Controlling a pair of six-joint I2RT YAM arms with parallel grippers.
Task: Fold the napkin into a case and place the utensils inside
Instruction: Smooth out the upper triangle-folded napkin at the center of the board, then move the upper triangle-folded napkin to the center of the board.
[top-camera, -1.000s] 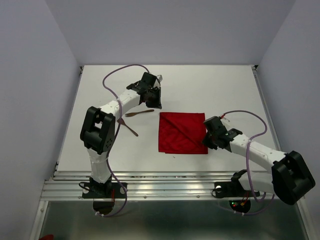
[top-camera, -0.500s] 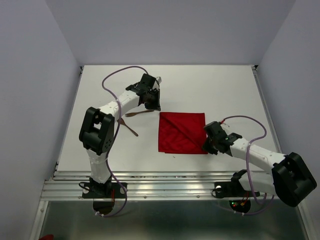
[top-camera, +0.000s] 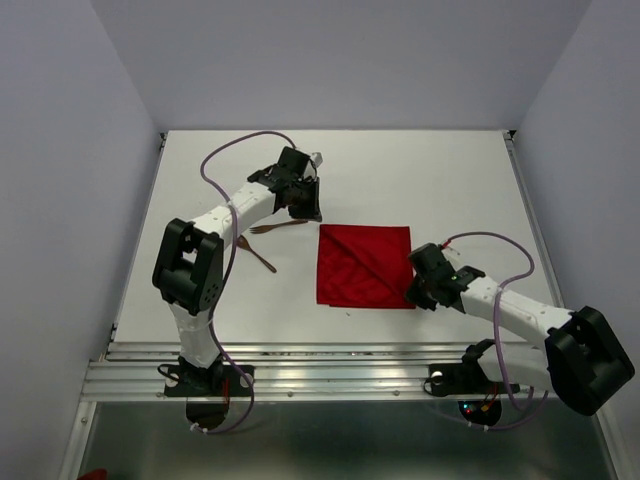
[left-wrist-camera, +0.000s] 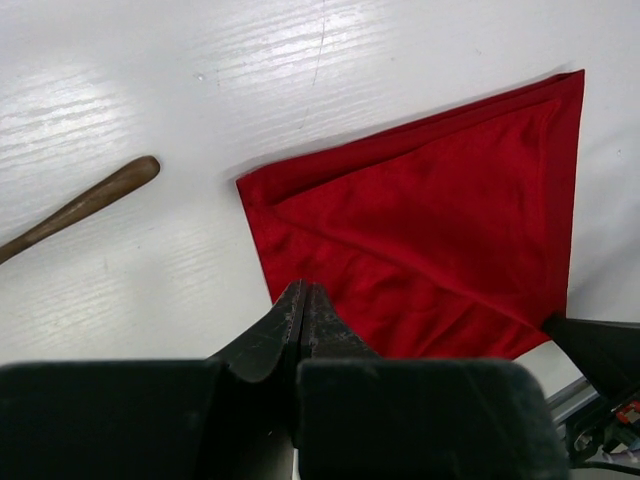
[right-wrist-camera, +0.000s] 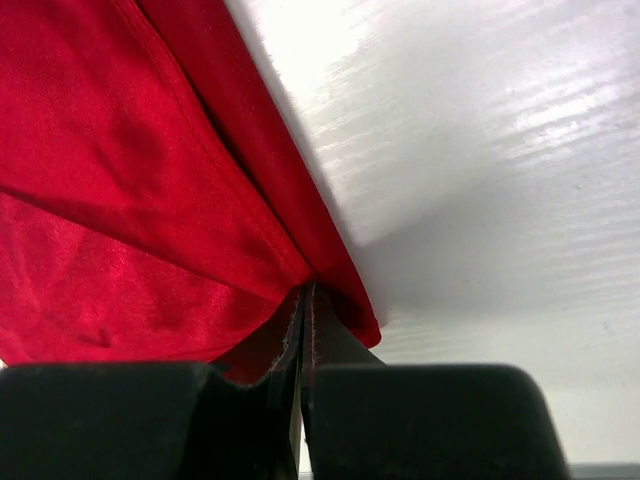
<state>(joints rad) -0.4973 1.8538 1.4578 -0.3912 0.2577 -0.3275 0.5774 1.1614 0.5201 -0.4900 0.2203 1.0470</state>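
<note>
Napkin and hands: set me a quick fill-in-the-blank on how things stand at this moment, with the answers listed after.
1. The napkin lying on the table is coloured ____.
2. Both utensils lie to the ____ of the napkin.
3. The right hand is shut on the napkin's near ____ corner.
4. The left hand is shut and holds ____.
Missing words: red; left; right; nothing.

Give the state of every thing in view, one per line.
napkin, folded, flat on the table
fork, lying left of the napkin
second utensil, lying near the fork
left gripper, shut, empty
right gripper, shut at the napkin's near corner
</note>
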